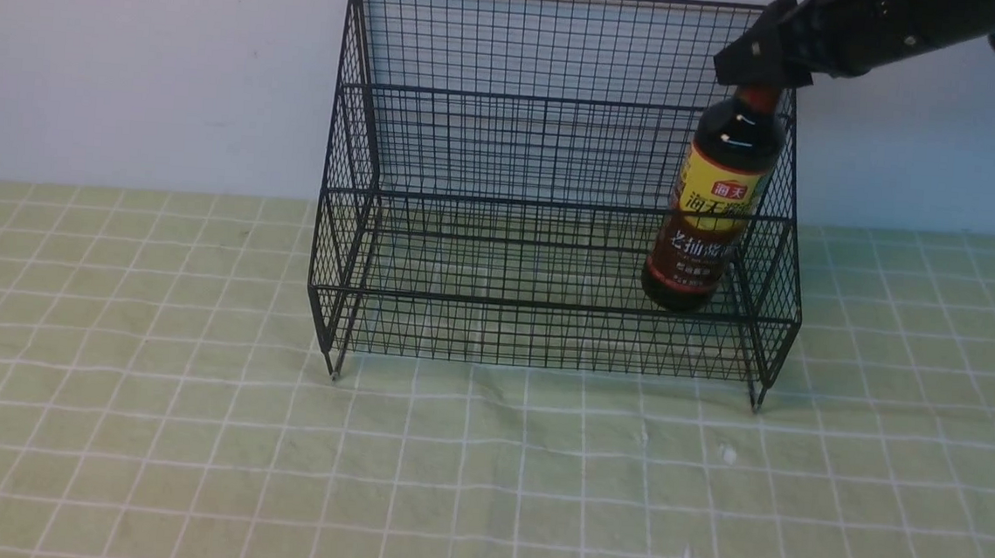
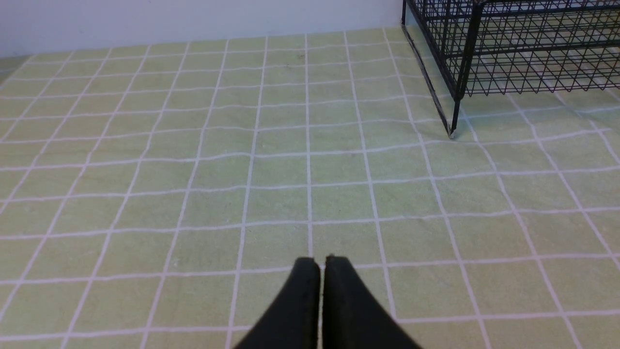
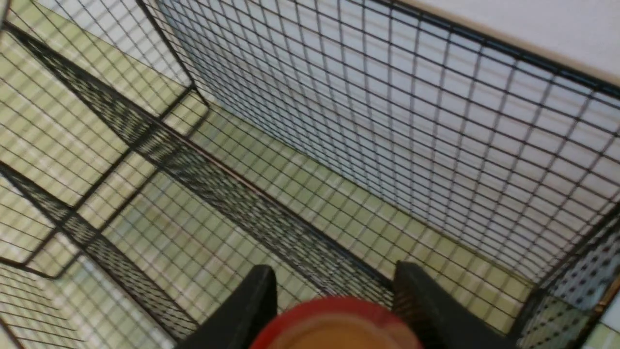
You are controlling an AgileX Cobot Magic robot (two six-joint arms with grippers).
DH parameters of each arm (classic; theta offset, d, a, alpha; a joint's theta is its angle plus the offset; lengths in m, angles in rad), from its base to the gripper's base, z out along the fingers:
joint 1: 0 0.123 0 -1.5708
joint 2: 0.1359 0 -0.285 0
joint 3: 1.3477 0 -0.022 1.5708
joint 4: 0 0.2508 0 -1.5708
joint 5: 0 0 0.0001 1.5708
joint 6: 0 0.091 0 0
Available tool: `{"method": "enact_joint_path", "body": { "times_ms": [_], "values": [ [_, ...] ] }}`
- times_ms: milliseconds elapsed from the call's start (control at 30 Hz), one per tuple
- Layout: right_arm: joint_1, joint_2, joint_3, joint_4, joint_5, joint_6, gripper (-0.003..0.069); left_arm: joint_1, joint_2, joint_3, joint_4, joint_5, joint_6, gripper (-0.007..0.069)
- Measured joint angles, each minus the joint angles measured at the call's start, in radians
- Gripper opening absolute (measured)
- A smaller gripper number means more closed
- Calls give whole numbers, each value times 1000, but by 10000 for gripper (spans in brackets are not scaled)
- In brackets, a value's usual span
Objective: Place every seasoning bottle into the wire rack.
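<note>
Pale green cloth-covered desk (image 1: 186,467) ruled with a white grid, set against a plain off-white wall (image 1: 127,61). Near the wall stands a large black metal wire rack (image 1: 548,304), stepped in two tiers with a tall back and short feet. A tall dark glass seasoning bottle (image 1: 712,215), with near-black contents, a brown-red cap and neck, and a yellow and dark-red label bearing Chinese characters, is inside the rack at its right end, in the lower front tier. It is tilted, its cap leaning toward the right side wall; whether its base touches the mesh cannot be told. The right tool (image 1: 759,74) pinches the cap, one finger on each side. The left tool (image 2: 321,264), fingers pressed together, hangs over the cloth, well apart from the rack.
</note>
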Motion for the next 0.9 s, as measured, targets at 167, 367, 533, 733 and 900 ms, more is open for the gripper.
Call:
{"method": "enact_joint_path", "body": {
  "times_ms": [167,367,533,733,900],
  "values": [
    [0,0,0,37,7,1,451,0,0,0,0,0,0,-5],
    [0,-12,0,74,2,1,494,0,0,0,0,0,0,-5],
    [0,-87,0,83,-19,2,495,0,0,0,0,0,0,-5],
    [0,-214,0,59,-20,21,479,0,0,0,0,0,0,-5],
    [0,-390,0,-76,-6,154,332,0,0,0,0,0,0,-5]
  ]
}}
